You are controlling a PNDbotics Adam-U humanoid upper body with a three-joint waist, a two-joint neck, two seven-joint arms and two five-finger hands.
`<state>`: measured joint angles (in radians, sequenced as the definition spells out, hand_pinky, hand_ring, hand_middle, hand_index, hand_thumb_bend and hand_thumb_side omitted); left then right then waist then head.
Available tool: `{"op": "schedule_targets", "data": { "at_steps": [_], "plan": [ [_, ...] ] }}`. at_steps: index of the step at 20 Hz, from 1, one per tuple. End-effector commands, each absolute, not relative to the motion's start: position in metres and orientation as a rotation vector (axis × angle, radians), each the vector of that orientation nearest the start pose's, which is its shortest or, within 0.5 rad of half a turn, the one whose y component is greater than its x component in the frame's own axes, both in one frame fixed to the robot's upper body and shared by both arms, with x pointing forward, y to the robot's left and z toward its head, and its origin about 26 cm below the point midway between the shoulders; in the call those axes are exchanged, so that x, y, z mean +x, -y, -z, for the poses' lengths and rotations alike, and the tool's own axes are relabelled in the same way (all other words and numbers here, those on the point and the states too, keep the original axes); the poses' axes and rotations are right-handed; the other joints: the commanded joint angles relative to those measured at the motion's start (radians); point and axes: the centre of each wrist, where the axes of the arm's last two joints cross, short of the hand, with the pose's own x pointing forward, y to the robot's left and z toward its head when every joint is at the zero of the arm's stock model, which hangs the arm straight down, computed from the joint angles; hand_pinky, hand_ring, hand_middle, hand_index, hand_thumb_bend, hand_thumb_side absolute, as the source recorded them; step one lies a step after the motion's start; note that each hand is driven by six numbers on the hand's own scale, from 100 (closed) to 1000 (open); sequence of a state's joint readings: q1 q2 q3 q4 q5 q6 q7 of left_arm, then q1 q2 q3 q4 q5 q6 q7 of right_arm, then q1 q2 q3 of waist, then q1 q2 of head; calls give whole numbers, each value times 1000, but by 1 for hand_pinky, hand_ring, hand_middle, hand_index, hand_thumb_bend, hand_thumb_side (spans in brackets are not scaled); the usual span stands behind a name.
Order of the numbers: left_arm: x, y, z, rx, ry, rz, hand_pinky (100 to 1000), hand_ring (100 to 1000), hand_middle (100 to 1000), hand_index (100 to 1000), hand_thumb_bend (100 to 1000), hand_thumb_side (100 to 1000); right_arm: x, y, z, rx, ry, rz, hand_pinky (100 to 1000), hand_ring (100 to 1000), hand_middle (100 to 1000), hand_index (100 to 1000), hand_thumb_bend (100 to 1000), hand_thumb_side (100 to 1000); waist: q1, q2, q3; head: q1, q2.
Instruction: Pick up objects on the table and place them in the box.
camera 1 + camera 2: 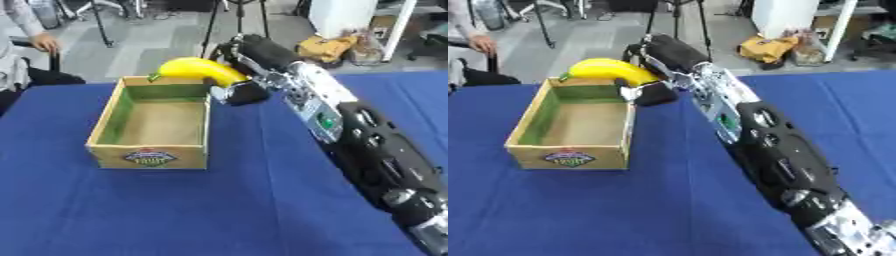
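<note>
A blue tablecloth [219, 210] covers a table that fills most of the frame from the lower edge up to about a third of the way down from the top; beyond it lies a grey floor.

The robot's right arm [367, 145], black with silver parts, runs diagonally from the lower right corner up toward the upper middle of the frame. It is the largest thing above the cloth.

An open wooden box [105, 127] stands on the cloth left of centre. Its inside walls are green, its floor is bare and brown, and a coloured label [150, 157] sits on the wall facing the camera. Nothing lies inside it.

At the end of the arm, the right hand [238, 89] is at the box's far right corner, in the upper middle of the frame. Its fingers are curled around one end of a yellow banana [194, 68]. The banana is held in the air above the box's far rim, its free end with a green tip pointing toward the left of the frame.

The left hand does not show in either view.
</note>
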<state>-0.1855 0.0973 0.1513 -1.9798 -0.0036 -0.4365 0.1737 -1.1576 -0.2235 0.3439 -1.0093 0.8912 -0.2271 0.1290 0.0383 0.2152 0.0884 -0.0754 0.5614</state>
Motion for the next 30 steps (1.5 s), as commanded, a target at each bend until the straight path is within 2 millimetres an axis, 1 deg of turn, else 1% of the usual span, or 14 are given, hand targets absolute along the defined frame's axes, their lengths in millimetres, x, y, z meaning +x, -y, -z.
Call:
{"op": "schedule_targets", "data": {
  "at_steps": [1, 6, 13, 17, 24, 25, 30],
  "plan": [
    [288, -272, -160, 210, 2633, -152, 354, 499, 569, 773, 100, 833, 472, 94, -270, 1159, -2649, 2034, 434, 709, 255, 691, 100, 613, 1, -14, 5, -12, -13],
    [288, -271, -160, 197, 2633, -151, 353, 498, 569, 772, 100, 832, 477, 72, -258, 1154, -2665, 2058, 434, 711, 253, 691, 100, 610, 4, -11, 17, -32, -16],
    [289, -269, -160, 181, 2632, -150, 349, 497, 568, 772, 100, 831, 478, 50, -244, 1180, -2659, 2040, 434, 711, 256, 692, 100, 611, 7, -4, 33, -48, -24],
    [289, -268, -160, 176, 2632, -150, 349, 497, 568, 771, 100, 831, 478, 40, -239, 1195, -2623, 2074, 434, 712, 256, 692, 100, 615, 6, -1, 38, -53, -25],
    [289, -268, -159, 170, 2630, -148, 347, 496, 568, 770, 100, 829, 481, 37, -229, 1239, -2558, 2136, 434, 711, 257, 691, 100, 616, 5, 2, 41, -56, -26],
    [289, -268, -159, 170, 2630, -148, 347, 496, 568, 770, 100, 828, 481, 38, -228, 1250, -2553, 2140, 436, 713, 259, 692, 100, 600, 6, 2, 41, -57, -26],
    [288, -268, -159, 169, 2629, -147, 346, 496, 568, 769, 100, 828, 483, 41, -225, 1293, -2531, 2165, 452, 726, 271, 702, 100, 624, 7, 2, 41, -57, -29]
  ]
}}
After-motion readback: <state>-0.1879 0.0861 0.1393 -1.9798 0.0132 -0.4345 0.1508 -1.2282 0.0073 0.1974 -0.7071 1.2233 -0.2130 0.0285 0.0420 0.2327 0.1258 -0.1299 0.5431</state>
